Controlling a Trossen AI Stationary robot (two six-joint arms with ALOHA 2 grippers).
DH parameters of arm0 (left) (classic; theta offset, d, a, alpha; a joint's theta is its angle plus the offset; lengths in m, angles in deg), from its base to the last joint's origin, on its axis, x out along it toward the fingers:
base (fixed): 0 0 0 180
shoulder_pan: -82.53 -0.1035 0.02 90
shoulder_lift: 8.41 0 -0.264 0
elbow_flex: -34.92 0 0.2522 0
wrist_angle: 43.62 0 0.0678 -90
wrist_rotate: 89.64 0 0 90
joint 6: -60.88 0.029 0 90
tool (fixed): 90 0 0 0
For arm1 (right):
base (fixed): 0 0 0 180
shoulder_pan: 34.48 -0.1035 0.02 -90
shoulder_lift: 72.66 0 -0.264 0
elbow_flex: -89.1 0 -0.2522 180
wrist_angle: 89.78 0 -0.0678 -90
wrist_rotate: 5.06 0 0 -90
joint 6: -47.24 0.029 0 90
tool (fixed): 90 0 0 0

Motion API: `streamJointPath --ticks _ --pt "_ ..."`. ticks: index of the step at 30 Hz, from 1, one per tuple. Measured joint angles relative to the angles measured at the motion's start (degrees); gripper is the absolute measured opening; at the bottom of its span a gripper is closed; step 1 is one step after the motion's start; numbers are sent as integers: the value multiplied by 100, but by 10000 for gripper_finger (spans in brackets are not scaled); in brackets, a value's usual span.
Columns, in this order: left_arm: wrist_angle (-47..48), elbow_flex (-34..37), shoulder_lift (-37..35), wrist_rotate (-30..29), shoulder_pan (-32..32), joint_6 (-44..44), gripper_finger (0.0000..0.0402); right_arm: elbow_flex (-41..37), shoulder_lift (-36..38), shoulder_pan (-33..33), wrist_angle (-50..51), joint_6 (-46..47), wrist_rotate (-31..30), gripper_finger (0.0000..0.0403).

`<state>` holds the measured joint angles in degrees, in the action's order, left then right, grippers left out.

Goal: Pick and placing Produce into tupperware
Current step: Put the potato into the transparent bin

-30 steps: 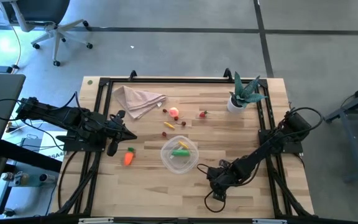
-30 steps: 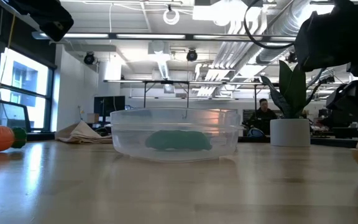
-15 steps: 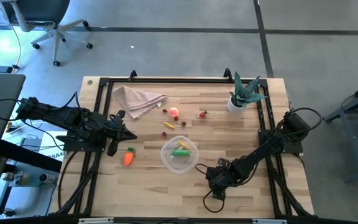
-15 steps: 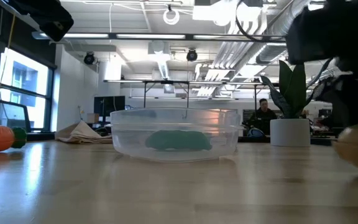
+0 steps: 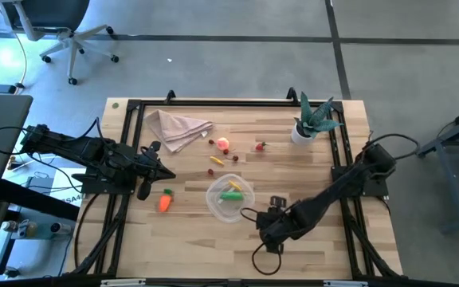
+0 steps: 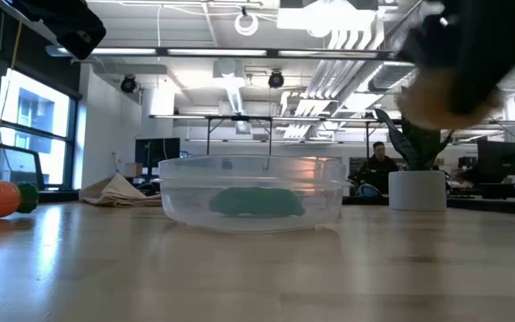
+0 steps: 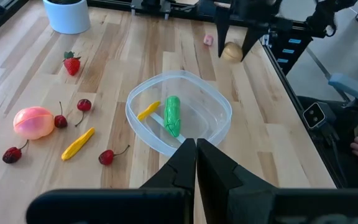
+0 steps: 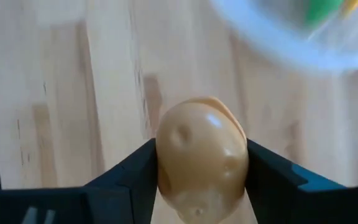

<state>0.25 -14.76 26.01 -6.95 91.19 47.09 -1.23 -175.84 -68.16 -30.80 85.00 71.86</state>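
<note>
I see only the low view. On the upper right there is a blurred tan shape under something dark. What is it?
Observer: It is the tan potato, pinched between the fingers of the right gripper and lifted off the table.
Operator: Is it already over the container?
Observer: Not yet. From above, the gripper is just beside the clear container, on its right side.
Operator: What is the green thing inside?
Observer: A green cucumber, with a yellow piece beside it.
Operator: And the left arm?
Observer: The left gripper waits, shut, near the carrot.
</note>
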Motion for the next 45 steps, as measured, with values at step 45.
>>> streamJointPath --ticks 45 --pt "0 0 -2 0 0 1 5 930 -1451 2859 -1518 -3661 1421 185"
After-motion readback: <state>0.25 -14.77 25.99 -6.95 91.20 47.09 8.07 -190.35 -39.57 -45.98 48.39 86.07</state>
